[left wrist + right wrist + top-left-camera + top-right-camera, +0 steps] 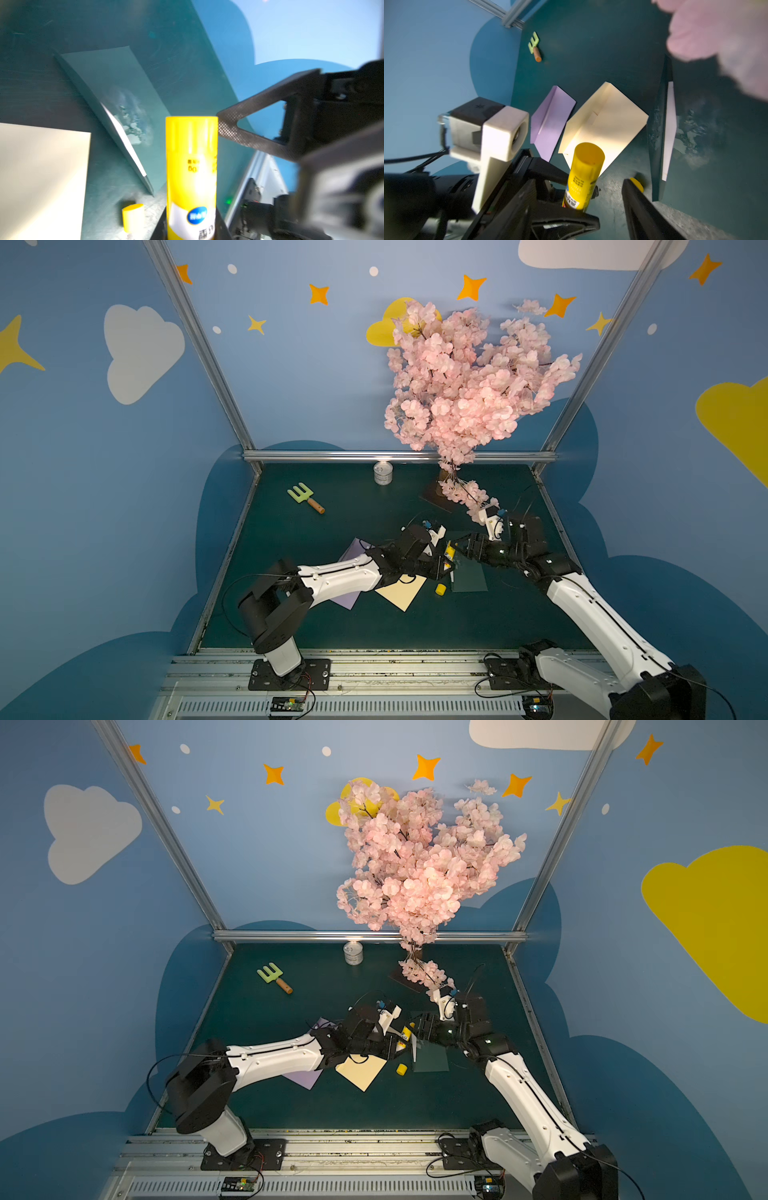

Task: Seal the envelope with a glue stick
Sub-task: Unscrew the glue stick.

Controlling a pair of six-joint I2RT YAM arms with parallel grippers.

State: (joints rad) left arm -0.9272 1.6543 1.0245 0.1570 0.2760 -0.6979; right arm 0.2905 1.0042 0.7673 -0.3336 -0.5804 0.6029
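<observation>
My left gripper [446, 563] [191, 228] is shut on the lower body of the yellow glue stick [449, 551] [406, 1033] [191, 166] [583, 172], holding it upright above the table. The stick's short yellow cap [441, 589] [401, 1069] [133, 217] stands loose on the mat. The dark green envelope [469, 576] [430, 1058] [108, 83] [656, 145] lies just right of the stick, smeared with glue, its flap partly raised. My right gripper [458, 549] [608, 199] is open, its fingers [239, 128] at the stick's upper end.
A cream envelope [401, 593] and a purple envelope [353, 597] lie partly under my left arm. A green toy fork [305, 497] and a tin can [383, 473] sit toward the back. The pink blossom tree [469, 377] hangs over my right wrist.
</observation>
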